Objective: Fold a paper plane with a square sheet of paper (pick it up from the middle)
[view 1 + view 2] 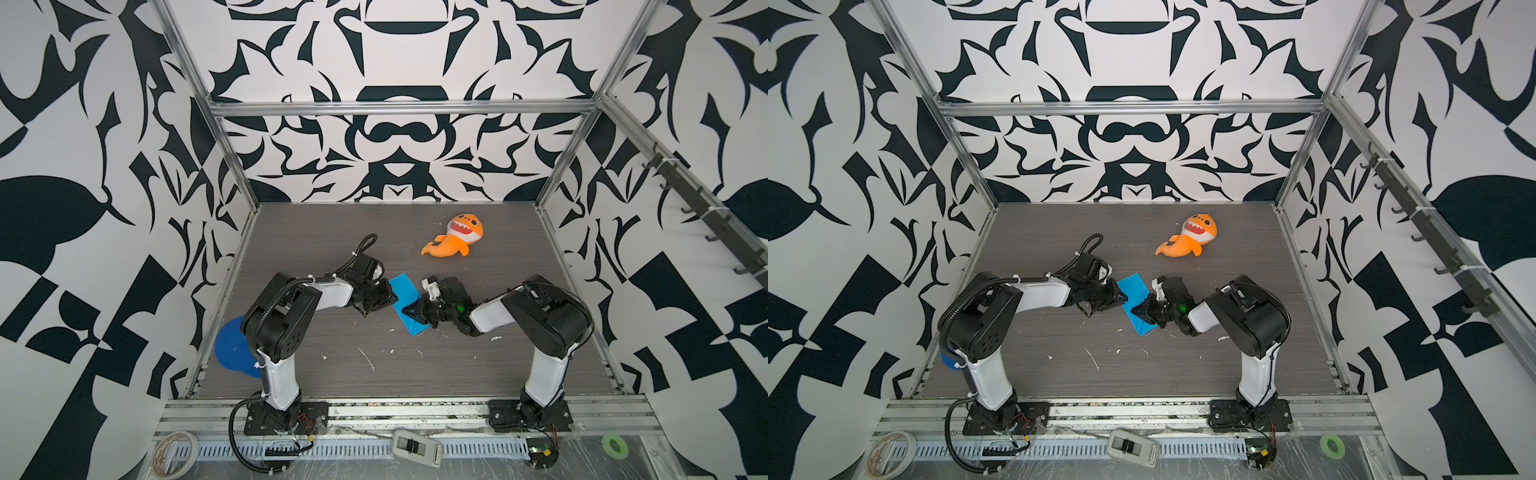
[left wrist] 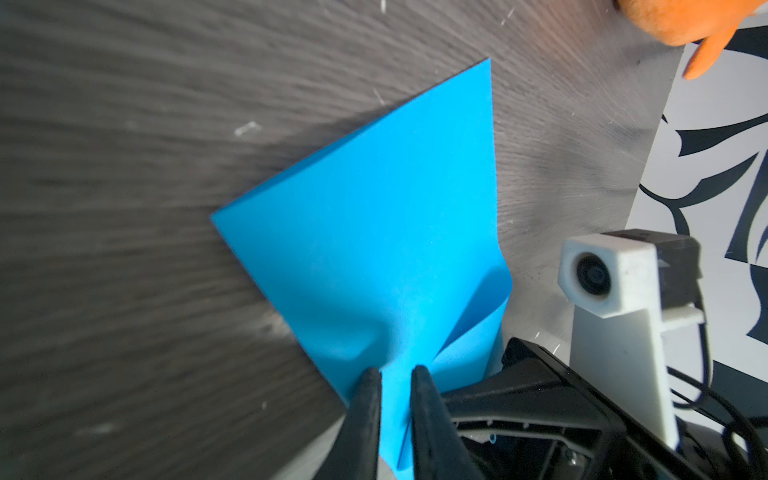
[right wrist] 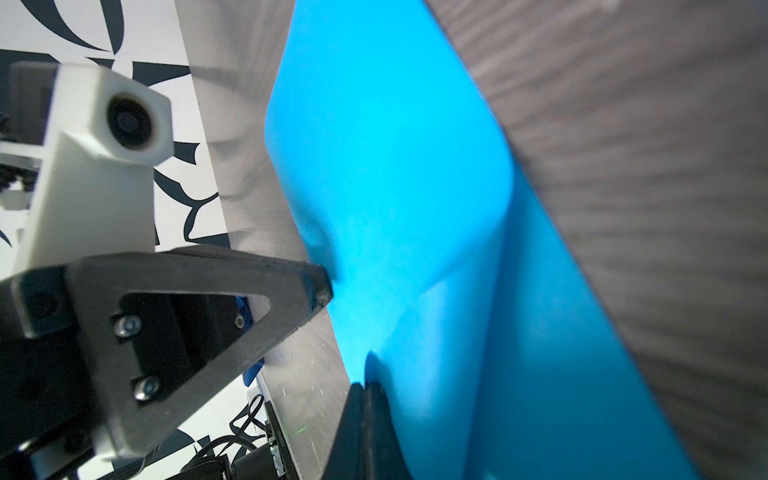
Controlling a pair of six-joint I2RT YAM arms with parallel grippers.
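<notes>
The square sheet of paper (image 1: 405, 291) (image 1: 1134, 291) is bright blue and doubled over into a long rectangle that slants across mid-table. No paper plane is in view. My left gripper (image 1: 394, 297) (image 1: 1123, 298) comes from the left and is slightly open at the sheet's near edge. In the left wrist view the paper (image 2: 374, 228) puckers between its fingertips (image 2: 395, 372). My right gripper (image 1: 407, 311) (image 1: 1134, 311) faces it from the right, jaws pressed together on the opposite edge (image 3: 365, 384). There the paper (image 3: 395, 166) curls up off the table.
An orange shark plush (image 1: 455, 237) (image 1: 1190, 237) lies at the back right. A dark blue disc (image 1: 232, 345) sits behind the left arm at the table's left edge. Tape rolls (image 1: 174, 449) (image 1: 615, 444) and a white device (image 1: 415, 446) lie on the front rail.
</notes>
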